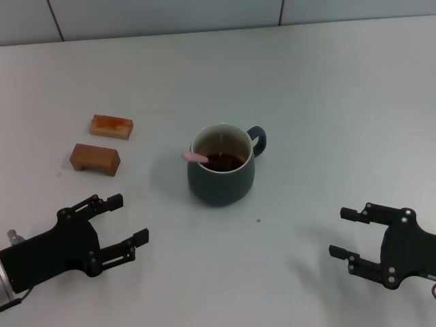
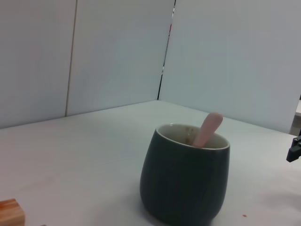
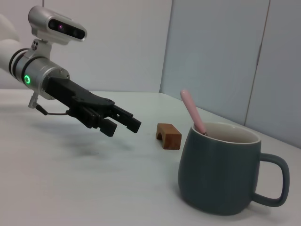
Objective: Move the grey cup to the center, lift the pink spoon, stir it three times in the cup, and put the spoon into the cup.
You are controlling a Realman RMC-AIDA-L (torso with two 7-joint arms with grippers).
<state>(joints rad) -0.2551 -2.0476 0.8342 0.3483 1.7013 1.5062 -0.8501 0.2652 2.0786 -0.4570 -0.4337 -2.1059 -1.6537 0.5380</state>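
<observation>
Nearest to us, both arms sit low at the front edge of the white surface [image 1: 327, 88]: our left pincer [image 1: 125, 226] rests at the front left with its fingers spread and nothing between them, and our right pincer [image 1: 351, 234] sits at the front right, likewise released and empty. Between them and a little farther out, the grey cup [image 1: 221, 176] stands upright near the middle of the surface, its handle turned toward our right and away from us. The pink spoon [image 1: 195, 157] is already inside it, the pale handle leaning on the rim on our left side and sticking up above it, the bowl down in the dark contents and hidden from us. Beyond our left pincer, well apart from the cup, lie two brown blocks [image 1: 95, 158], which play no part. We judge the last step done: cup centred, spoon resting in it, both arms clear. Nothing more seems called for beyond keeping both arms back so the cup is not knocked.
</observation>
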